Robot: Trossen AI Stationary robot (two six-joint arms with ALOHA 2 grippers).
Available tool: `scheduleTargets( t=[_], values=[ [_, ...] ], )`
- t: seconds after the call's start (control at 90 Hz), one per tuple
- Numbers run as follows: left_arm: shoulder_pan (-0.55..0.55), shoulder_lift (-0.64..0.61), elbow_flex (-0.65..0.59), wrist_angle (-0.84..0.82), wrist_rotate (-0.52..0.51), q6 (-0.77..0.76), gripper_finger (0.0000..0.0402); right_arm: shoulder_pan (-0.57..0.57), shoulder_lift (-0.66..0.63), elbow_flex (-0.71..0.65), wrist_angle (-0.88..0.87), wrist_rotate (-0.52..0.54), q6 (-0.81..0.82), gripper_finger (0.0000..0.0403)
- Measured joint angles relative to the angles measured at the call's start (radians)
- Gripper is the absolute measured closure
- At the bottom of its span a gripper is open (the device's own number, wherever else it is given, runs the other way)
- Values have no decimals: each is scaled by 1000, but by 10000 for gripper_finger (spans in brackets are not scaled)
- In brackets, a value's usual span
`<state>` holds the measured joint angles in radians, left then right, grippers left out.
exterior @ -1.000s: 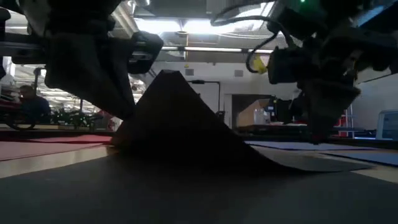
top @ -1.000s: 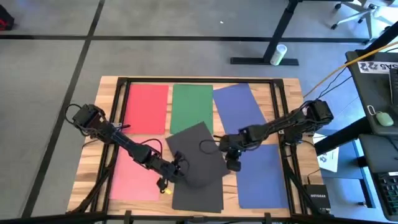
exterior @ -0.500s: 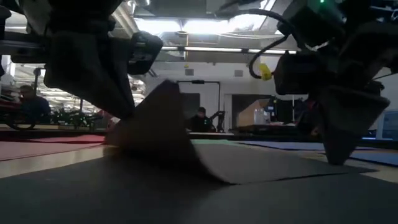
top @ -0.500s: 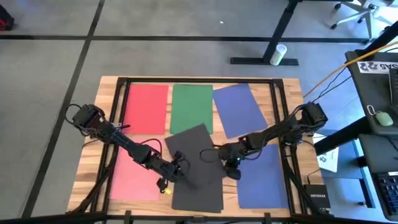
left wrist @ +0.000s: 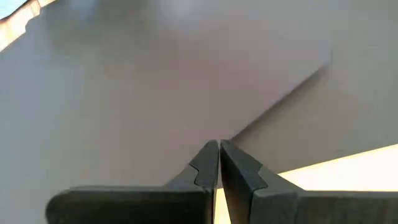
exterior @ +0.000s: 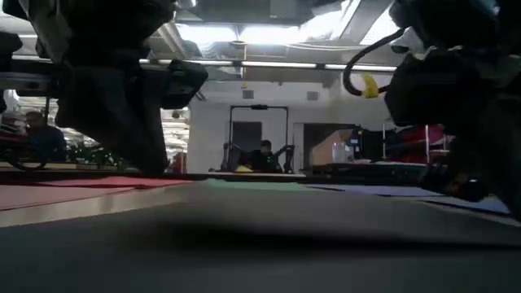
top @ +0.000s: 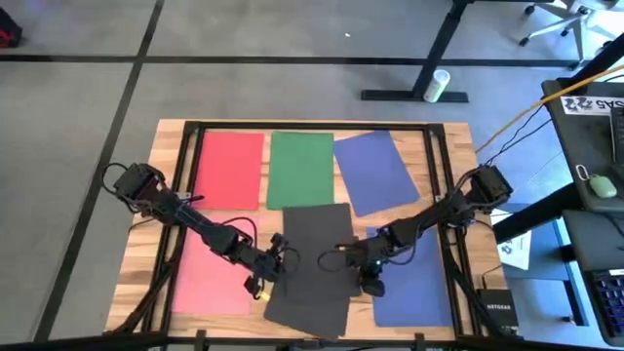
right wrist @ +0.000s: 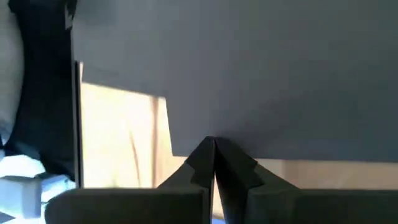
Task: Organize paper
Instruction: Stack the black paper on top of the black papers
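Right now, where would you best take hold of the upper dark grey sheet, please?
Probably by its side edges. The upper dark grey sheet lies flat, so only the rim can be pinched. The left gripper meets its left edge and the right gripper its right edge, each coming in from its own side.

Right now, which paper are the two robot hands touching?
On the wooden table, find the near middle, between the pink sheet and the blue sheet. The dark grey rectangular paper sheet there is the upper near-black one, lying over a second grey sheet.
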<state>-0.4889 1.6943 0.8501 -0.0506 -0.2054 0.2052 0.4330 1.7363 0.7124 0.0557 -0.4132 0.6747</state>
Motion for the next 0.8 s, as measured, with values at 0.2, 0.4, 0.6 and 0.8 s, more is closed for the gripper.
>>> scheduleTargets(
  t=[0.2, 0.4, 0.6, 0.8],
  values=[
    [0, 0, 0, 0, 0, -25, 401, 13, 1, 15, 4, -1, 1, 403],
    [-41, -2, 0, -115, 61, -192, 401, 13, 1, 21, 9, -1, 1, 403],
    [-115, -2, 0, -158, 110, -344, 401, 13, 1, 21, 19, -2, 2, 403],
    [-147, 37, 2, -134, 114, -447, 401, 22, 0, 21, 22, -25, 33, 403]
  ],
)
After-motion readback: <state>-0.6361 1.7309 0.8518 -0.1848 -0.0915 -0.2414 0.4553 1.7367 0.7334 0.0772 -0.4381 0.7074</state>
